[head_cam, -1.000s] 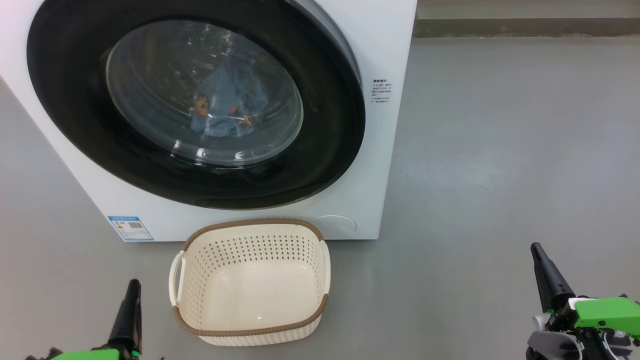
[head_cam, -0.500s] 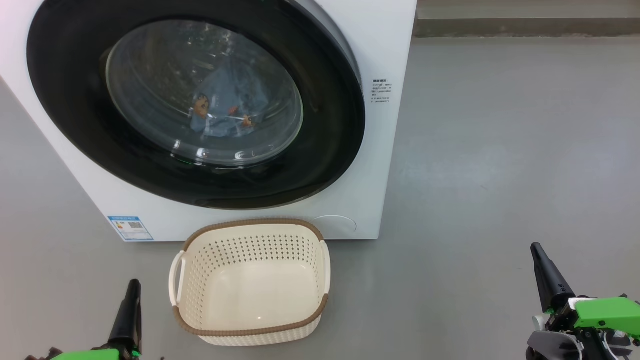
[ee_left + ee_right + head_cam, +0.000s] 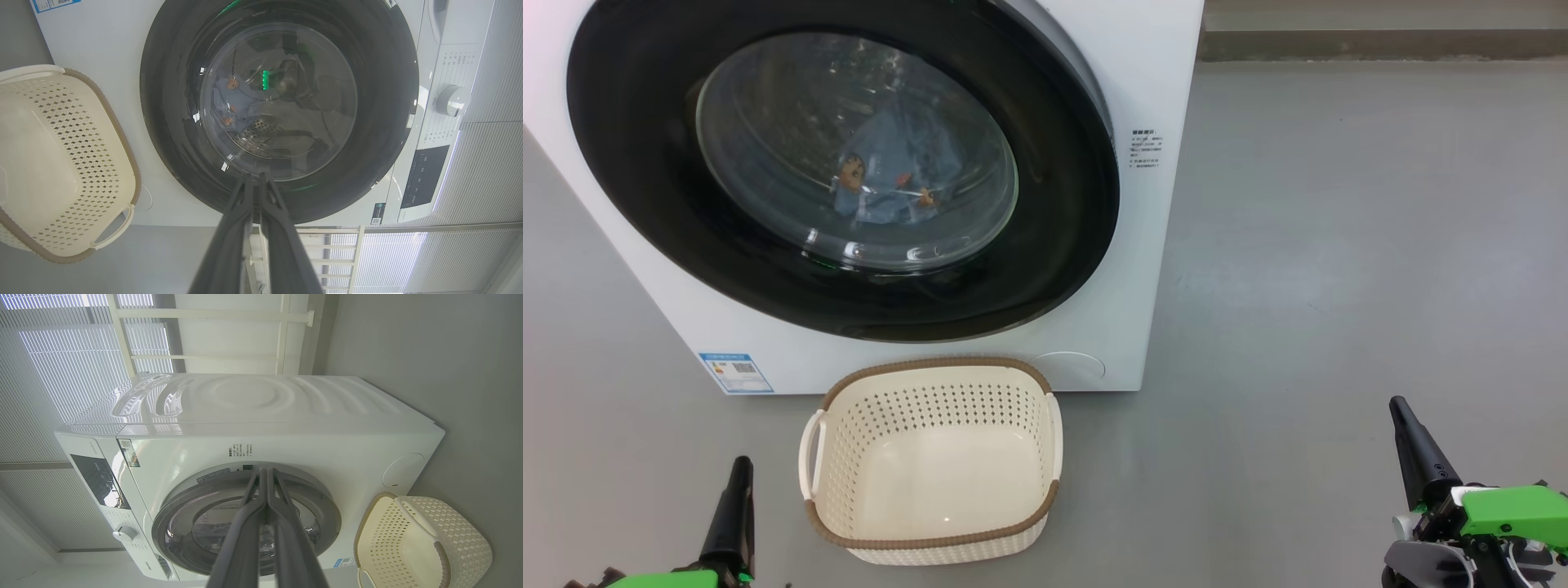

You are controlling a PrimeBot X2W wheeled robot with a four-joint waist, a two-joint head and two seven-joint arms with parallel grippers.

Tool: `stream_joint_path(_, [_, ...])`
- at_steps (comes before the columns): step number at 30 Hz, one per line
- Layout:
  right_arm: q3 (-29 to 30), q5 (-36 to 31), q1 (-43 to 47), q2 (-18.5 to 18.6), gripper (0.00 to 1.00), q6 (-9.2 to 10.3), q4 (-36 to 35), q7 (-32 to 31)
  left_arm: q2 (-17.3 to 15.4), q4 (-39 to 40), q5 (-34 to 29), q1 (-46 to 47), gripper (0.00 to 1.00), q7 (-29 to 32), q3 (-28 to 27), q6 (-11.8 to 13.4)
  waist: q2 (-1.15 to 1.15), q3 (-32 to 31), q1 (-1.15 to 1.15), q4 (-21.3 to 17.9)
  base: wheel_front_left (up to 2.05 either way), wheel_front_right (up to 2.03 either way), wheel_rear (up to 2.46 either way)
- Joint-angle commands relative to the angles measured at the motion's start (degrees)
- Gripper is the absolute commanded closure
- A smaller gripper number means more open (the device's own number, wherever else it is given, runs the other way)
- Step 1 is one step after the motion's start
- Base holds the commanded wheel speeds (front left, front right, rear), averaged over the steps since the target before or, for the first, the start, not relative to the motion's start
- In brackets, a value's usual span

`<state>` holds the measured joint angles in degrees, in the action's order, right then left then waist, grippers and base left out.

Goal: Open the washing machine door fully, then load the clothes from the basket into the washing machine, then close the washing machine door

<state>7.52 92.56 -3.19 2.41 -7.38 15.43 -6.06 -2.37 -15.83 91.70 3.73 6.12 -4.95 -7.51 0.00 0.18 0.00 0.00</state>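
The white washing machine [image 3: 1152, 245] stands ahead with its black-rimmed round door [image 3: 629, 163] shut against the front. Through the glass, light blue clothes [image 3: 890, 175] with orange figures lie inside the drum. The cream basket [image 3: 935, 376] with a brown rim sits on the floor before the machine and holds nothing. My left gripper [image 3: 740, 465] is shut at the lower left, left of the basket. My right gripper [image 3: 1398, 404] is shut at the lower right, well away from the machine. The wrist views show each pair of fingers [image 3: 255, 179] [image 3: 265, 471] pressed together, pointing at the door.
Grey floor [image 3: 1339, 245] spreads to the right of the machine, with a low ledge [image 3: 1380, 45] at the back. A control panel and dial [image 3: 451, 100] sit on the machine's front. Slatted blinds [image 3: 61, 343] and a white railing [image 3: 282, 318] lie behind it.
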Motion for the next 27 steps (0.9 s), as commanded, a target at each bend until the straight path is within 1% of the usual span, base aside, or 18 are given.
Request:
stream_joint_path(1, [-1.11, -0.30, -2.98, 0.59, 1.00, -0.11, -1.41, -0.34, -0.51, 1.80, 0.47, 2.45, 1.00, 0.36, -1.57, 0.02, 0.00, 0.00, 0.00, 0.00, 0.00, 0.00, 0.00])
stream_joint_path(27, [-1.05, -0.35, -2.99, 0.55, 1.00, -0.11, -1.41, -0.39, -0.51, 1.80, 0.48, 2.45, 1.00, 0.36, -1.56, 0.02, 0.00, 0.00, 0.00, 0.00, 0.00, 0.00, 0.00])
